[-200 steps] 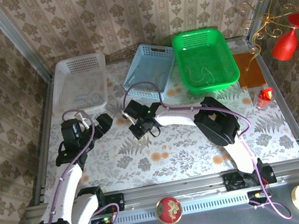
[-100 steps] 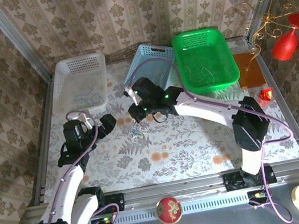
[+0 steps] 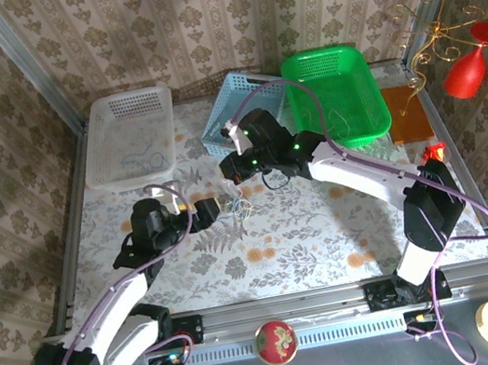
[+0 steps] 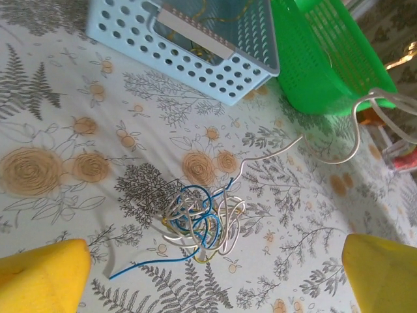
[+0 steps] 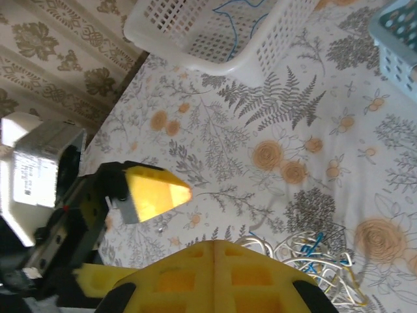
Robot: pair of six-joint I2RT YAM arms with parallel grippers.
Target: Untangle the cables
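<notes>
Two end effectors work over one knot of cables (image 4: 199,225) on a floral tabletop (image 3: 312,246). Three baskets stand along the tabletop's far edge: one white basket (image 3: 127,97), one blue basket (image 3: 244,76) and one green basket (image 3: 321,55).

The knot winds blue, whitish and pale yellow strands together. It lies about midway between the near and far edges, a little left of centre, in front of the blue basket. One blue strand (image 3: 142,153) lies in the white basket and one pale strand (image 3: 335,119) lies in the green basket.

The left end effector (image 3: 204,210) is spread wide and holds nothing, just beside the knot and facing it. The right end effector (image 3: 236,182) is closed tight at the knot's far side. It appears to pinch a strand.
</notes>
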